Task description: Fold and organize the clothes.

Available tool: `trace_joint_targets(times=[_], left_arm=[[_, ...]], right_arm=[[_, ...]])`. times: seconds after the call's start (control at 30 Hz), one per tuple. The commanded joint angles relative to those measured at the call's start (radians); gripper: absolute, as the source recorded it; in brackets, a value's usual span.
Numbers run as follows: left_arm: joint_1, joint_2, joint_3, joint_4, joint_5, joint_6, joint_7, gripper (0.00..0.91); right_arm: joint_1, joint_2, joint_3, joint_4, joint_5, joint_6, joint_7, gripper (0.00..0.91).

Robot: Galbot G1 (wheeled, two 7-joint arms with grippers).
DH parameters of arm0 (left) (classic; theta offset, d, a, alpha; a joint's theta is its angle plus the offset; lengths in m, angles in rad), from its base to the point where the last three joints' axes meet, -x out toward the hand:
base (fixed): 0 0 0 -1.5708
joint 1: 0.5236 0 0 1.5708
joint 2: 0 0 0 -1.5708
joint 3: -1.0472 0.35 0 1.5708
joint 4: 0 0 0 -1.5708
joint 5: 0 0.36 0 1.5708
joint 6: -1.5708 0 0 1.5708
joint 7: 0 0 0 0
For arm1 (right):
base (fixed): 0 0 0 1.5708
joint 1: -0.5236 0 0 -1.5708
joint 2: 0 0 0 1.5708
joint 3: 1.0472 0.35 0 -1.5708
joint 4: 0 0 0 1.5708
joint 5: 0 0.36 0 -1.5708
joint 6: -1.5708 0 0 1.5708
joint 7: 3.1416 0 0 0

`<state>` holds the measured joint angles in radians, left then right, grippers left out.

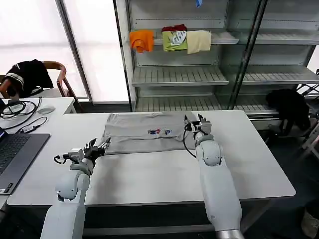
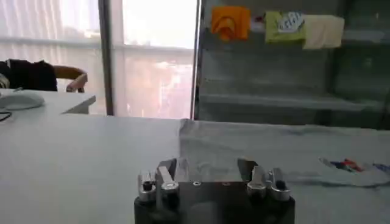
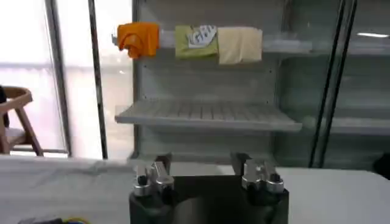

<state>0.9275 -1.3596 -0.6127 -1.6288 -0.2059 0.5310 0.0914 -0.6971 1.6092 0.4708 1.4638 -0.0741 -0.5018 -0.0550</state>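
Note:
A light grey shirt (image 1: 142, 132) lies flat on the white table (image 1: 149, 174), its small multicoloured print (image 1: 159, 131) facing up. My left gripper (image 1: 102, 146) is at the shirt's near left corner, low over the table. It stands open, and in the left wrist view the grey shirt (image 2: 244, 146) lies just ahead of the left gripper (image 2: 207, 167). My right gripper (image 1: 196, 121) hovers at the shirt's right edge. In the right wrist view the right gripper (image 3: 201, 161) is open with nothing between its fingers.
A laptop (image 1: 15, 154), cables and a mouse (image 1: 46, 110) occupy the table's left end. A shelf unit (image 1: 199, 74) behind holds orange, green and cream folded clothes. Black garments hang on a chair (image 1: 30, 74) and at the right (image 1: 289, 107).

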Motion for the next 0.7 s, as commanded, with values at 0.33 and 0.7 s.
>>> trace_joint_targets(times=[0.33, 0.7], left_arm=[[0.026, -0.008, 0.013, -0.003, 0.098, 0.045, 0.022, 0.907], [0.023, -0.01, 0.008, 0.0, 0.101, 0.045, 0.022, 0.262]], right_arm=[[-0.184, -0.082, 0.055, 0.149, 0.022, -0.08, 0.004, 0.907], [-0.22, -0.122, 0.071, 0.159, 0.051, -0.079, -0.007, 0.0]])
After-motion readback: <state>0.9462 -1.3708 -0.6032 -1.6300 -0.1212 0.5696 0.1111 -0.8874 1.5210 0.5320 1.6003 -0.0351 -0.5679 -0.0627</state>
